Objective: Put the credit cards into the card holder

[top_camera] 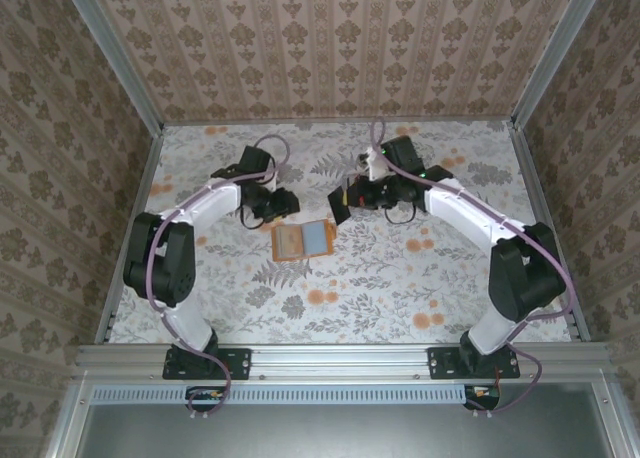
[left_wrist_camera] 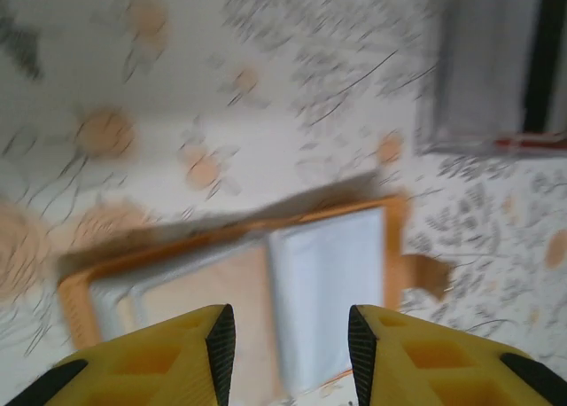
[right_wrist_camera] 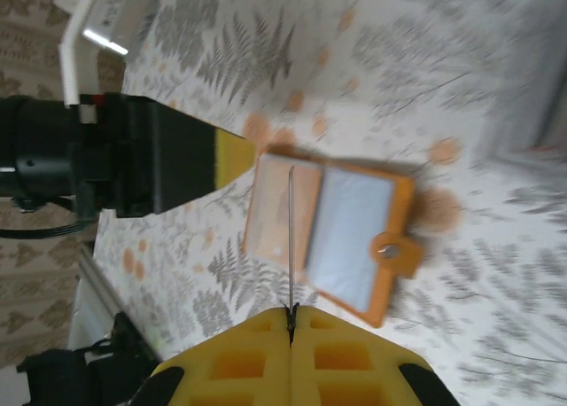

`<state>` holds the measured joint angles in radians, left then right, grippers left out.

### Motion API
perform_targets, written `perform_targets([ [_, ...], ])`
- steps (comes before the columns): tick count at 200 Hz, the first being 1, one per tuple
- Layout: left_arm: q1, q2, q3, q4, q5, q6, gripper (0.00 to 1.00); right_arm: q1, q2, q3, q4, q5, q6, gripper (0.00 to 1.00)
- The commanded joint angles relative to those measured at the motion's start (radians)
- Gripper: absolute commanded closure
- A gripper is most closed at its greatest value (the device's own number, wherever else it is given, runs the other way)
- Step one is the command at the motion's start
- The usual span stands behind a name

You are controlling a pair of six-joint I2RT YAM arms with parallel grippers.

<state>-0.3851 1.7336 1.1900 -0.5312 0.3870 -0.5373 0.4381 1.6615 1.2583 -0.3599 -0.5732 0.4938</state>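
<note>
Right tool (right_wrist_camera: 291,310) is pinched shut on a credit card (right_wrist_camera: 291,238). You see the card edge-on, a thin dark line standing straight up out of the yellow pads. It hangs off to the right of the card holder (right_wrist_camera: 350,233), past the snap-tab end. It's in no pocket yet, and from this angle I can't tell whether its far edge touches the case.

Over to the left tool (left_wrist_camera: 290,335): the jaws are part-way apart with nothing between them. It hovers low by the holder's far edge and, as far as the blur allows, isn't gripping it.

Pulling out to the top view, the holder (top_camera: 302,240) lies open and flat on the floral worktop (top_camera: 420,278), between the two tools. Its little snap tab (right_wrist_camera: 390,246) is flapped out to one side.

So where are we? The case is open and one card is in hand beside it, so the approach isn't done yet. That and the actual insertion are what's left. One half shows a tan panel inside a grey-blue frame. That might be a card already seated, or just lining; I can't call it. How many cards remain, I can't tell either.

I'd put this around the middle of the job. The card wants tipping flat and sliding into a pocket, and the left tool is well placed to steady the case.
</note>
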Motion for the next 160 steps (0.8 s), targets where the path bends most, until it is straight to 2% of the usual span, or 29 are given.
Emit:
perform_targets([
  [1, 0.009, -0.072, -0.078, -0.003, -0.034, 0.011, 0.59, 0.063, 0.048, -0.040, 0.143, -0.058, 0.075, 1.00],
  [52, 0.051, -0.108, -0.199, 0.010, -0.031, 0.010, 0.66, 0.146, 0.164, -0.105, 0.311, -0.061, 0.155, 1.00],
  [103, 0.062, -0.074, -0.233, 0.032, -0.044, 0.017, 0.68, 0.152, 0.236, -0.110, 0.341, -0.047, 0.159, 1.00],
  [160, 0.063, -0.033, -0.245, 0.065, -0.042, 0.012, 0.68, 0.143, 0.248, -0.125, 0.331, -0.005, 0.160, 1.00],
])
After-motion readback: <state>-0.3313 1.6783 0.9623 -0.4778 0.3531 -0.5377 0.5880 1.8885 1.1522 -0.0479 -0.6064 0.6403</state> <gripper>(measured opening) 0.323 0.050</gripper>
